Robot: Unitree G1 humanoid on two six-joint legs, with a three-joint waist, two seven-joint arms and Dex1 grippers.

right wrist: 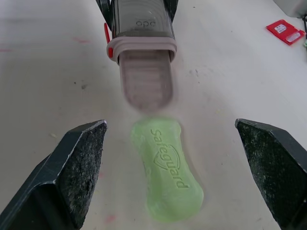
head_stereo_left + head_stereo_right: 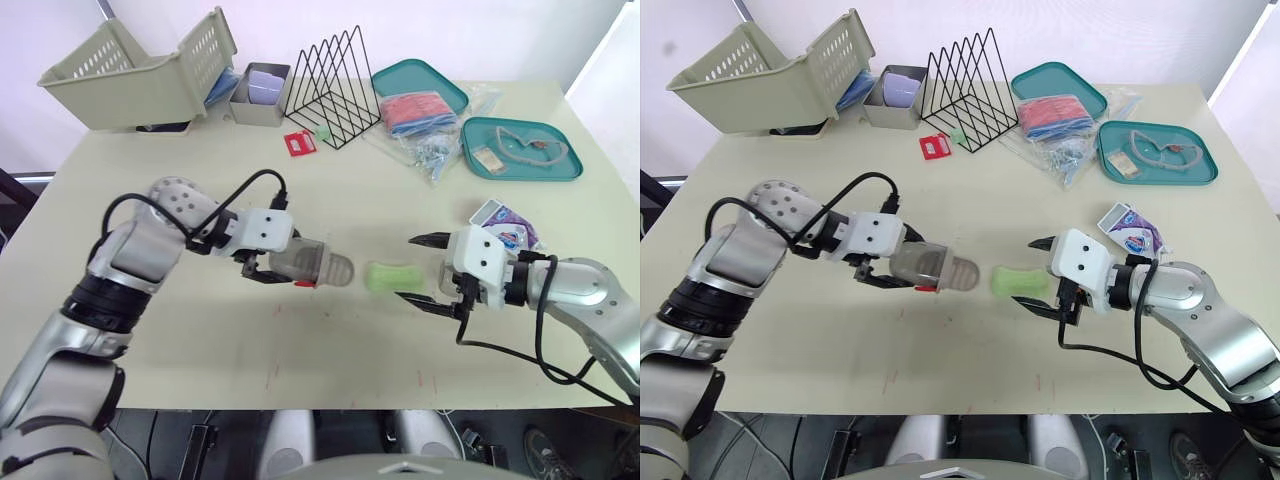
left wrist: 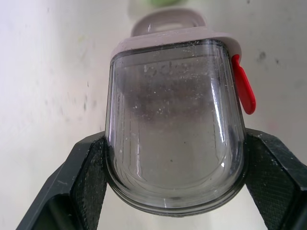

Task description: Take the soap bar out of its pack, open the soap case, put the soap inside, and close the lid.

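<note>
**Soap bare on the table, case held just beside it**

The green soap bar [image 1: 165,167] lies flat on the table [image 2: 300,340], out of its wrapper, with its embossed "Safeguard" lettering face up. It sits right in the middle of the action, between the two grippers.

At one end of it is the soap case [image 2: 310,266], a smoky clear shell with a pale collar and a red latch [image 3: 244,91] on its side. A pale rounded part juts out past the collar, its tip just short of the bar. Whether that tip touches the soap I cannot tell.

The left gripper [image 2: 268,268] has that case pinched firmly, one black finger pressed to each side of the clear shell.

At the soap's other end is the right gripper [image 2: 415,270], spread wide, a finger [image 1: 72,167] on either side of the bar with a clear gap on both sides. It touches nothing.

Just behind the right gripper lies the purple-and-white soap pack [image 2: 503,225].

At the far edge of the table there is a beige basket [image 2: 140,70], a small grey box [image 2: 260,95], a black wire rack [image 2: 335,85] with a red card [image 2: 299,143] in front of it, and two teal trays [image 2: 520,148], all well apart from the soap.
</note>
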